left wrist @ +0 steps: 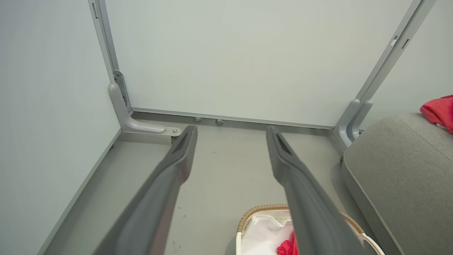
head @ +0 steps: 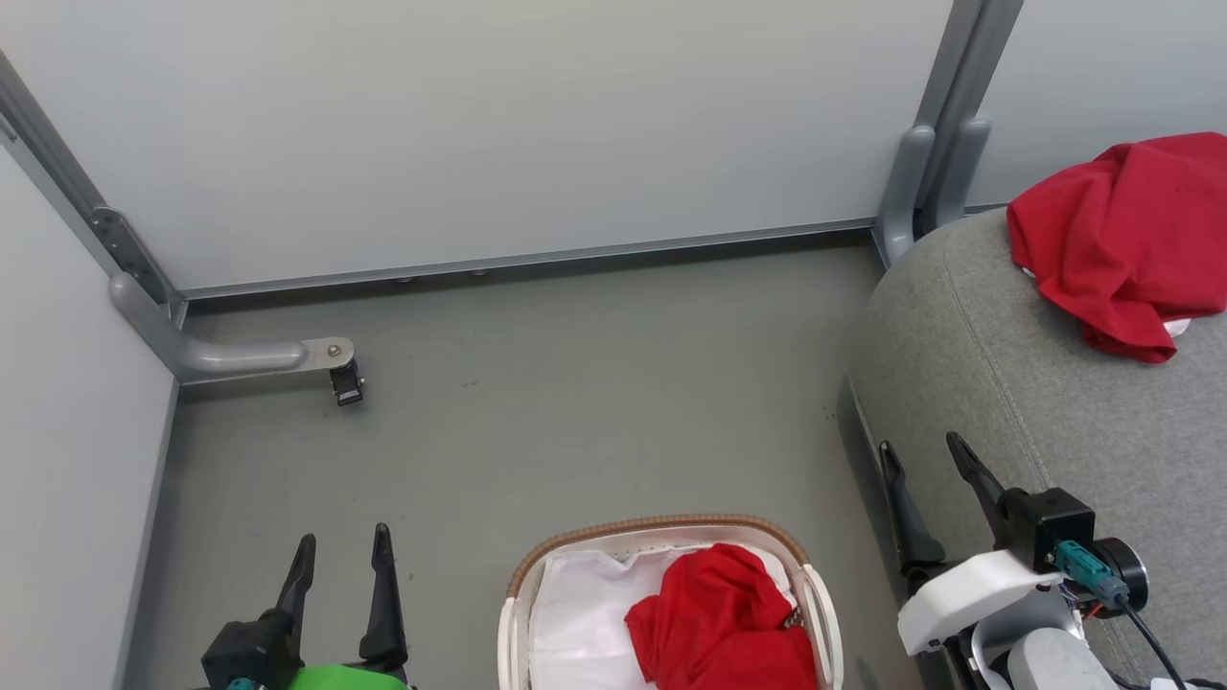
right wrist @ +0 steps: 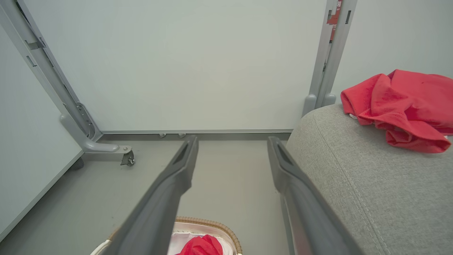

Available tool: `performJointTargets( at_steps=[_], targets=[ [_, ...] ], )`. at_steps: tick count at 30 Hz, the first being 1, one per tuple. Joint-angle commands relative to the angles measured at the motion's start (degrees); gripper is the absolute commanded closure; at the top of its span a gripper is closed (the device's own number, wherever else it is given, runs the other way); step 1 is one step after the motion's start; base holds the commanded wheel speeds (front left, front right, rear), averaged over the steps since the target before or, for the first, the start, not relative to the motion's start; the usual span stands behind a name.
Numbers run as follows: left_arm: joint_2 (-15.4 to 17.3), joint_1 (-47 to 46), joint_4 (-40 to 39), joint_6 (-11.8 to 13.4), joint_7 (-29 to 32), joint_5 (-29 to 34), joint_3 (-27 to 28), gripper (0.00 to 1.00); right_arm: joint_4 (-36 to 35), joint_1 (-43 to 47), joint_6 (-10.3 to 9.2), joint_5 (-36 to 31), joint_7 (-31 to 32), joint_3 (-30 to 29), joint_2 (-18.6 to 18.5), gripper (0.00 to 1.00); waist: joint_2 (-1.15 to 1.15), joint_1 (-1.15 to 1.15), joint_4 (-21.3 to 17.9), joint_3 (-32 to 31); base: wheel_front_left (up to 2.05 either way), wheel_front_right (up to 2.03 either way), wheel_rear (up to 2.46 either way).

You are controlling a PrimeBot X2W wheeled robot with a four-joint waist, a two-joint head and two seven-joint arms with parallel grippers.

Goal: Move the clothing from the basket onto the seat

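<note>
The clothing [head: 719,618] in the basket [head: 661,524] is a crumpled heap of bright red fabric, lying on the white liner [head: 575,613] toward the side nearer the seat [head: 1007,383]. It looks soft, light and limp. It should sag and trail when lifted rather than keep its shape, and a shallow pinch on one thin layer could slip off or raise only a fold. The hump at the top of the heap, where several folds bunch together, seems the best place to take hold. The bite should go deep enough to catch cloth but not the liner beneath, which is loose fabric too and could come up with it. Another red garment [head: 1122,240] lies already on the seat, toward its far side, with a bit of white showing at its lower edge. The left gripper [head: 345,533] hovers over the grey floor [head: 575,402] beside the basket, its two fingers spread wide and holding nothing. The right gripper [head: 918,441] stands just as wide and empty at the seat's rounded edge. No brand or print shows on the garments. In the right wrist view a red label [right wrist: 334,16] on the grey post carries characters too small to read
</note>
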Motion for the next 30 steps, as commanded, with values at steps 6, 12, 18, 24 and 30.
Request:
performJointTargets(
  at_steps=[6,12,18,24,30],
  targets=[
    [0.0,0.6,0.1,0.0,0.0,0.0,-0.1,0.00,-0.1,0.4,-0.08,0.8,-0.2,0.1,-0.2,0.00,0.00,0.00,0.2,0.0,0.00,0.00,0.00],
    [0.0,0.5,0.1,-0.1,0.0,0.1,-0.1,0.00,-0.2,0.4,-0.08,0.9,-0.2,0.2,-0.2,0.00,0.00,0.00,0.2,0.1,0.00,0.00,0.00],
    [0.0,0.4,0.1,-0.2,0.0,0.3,-0.2,0.00,-0.4,0.1,-0.08,0.7,-0.2,0.0,-0.2,0.00,0.00,0.00,-0.1,0.5,0.00,0.00,0.00],
    [0.0,-3.4,1.4,-2.3,0.0,3.6,-2.5,0.00,-1.3,-0.8,-0.08,0.0,-0.2,-1.4,-0.2,0.00,0.00,0.00,-0.4,2.1,0.00,0.00,0.00],
    [0.0,-11.3,6.7,-4.5,0.0,7.3,-8.5,0.00,-3.2,-3.5,-0.08,-1.0,-0.2,-3.7,-0.2,0.00,0.00,0.00,-1.1,7.5,0.00,0.00,0.00]
  ],
)
